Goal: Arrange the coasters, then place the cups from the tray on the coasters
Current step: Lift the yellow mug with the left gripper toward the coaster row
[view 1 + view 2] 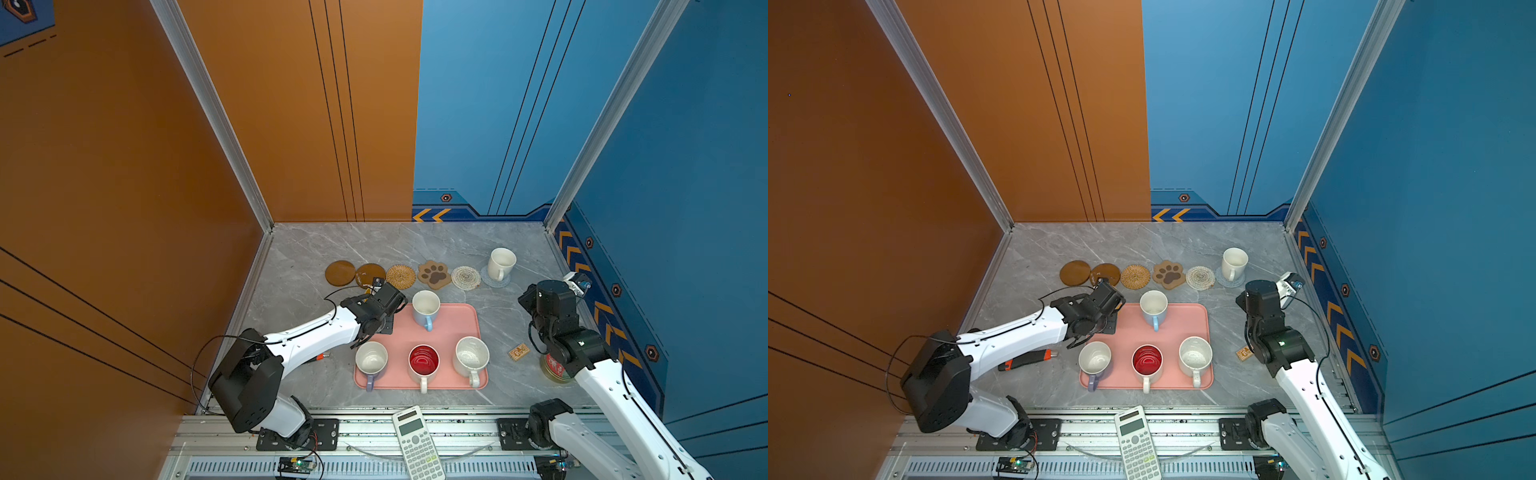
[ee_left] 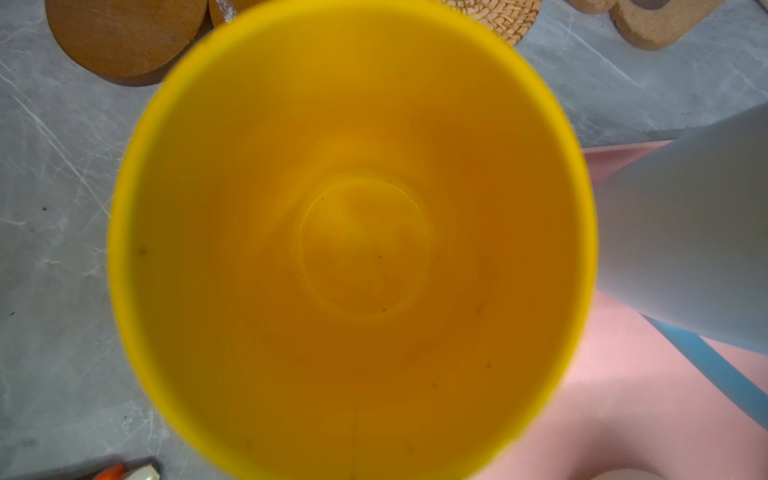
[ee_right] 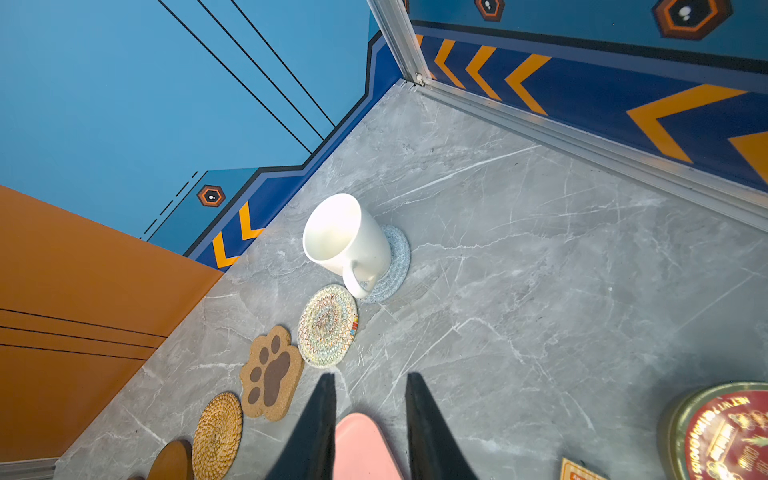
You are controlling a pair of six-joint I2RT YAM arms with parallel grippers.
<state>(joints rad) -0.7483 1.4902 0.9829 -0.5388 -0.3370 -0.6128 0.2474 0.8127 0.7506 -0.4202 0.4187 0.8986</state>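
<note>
A yellow cup (image 2: 353, 249) fills the left wrist view from above, over the tray's far-left corner near two dark brown coasters (image 1: 340, 273) (image 1: 369, 274). My left gripper (image 1: 392, 301) is shut on it, and its fingers are hidden. Tan woven (image 1: 400, 276), paw (image 1: 434, 274) and white woven (image 1: 465, 277) coasters continue the row. A plain white cup (image 1: 500, 264) stands on the pale-blue coaster (image 3: 395, 266). The pink tray (image 1: 457, 316) holds light-blue (image 1: 426, 309), lilac (image 1: 371, 359), red-inside (image 1: 423, 361) and speckled (image 1: 471, 357) cups. My right gripper (image 3: 370, 376) hangs open and empty beyond the tray's far-right corner.
A red-lidded tin (image 1: 555, 368) and a small card (image 1: 518, 351) lie right of the tray under my right arm. An orange-and-black tool (image 1: 1027, 359) lies left of the tray. A calculator (image 1: 415, 440) rests on the front rail. Walls close in on the left, back and right.
</note>
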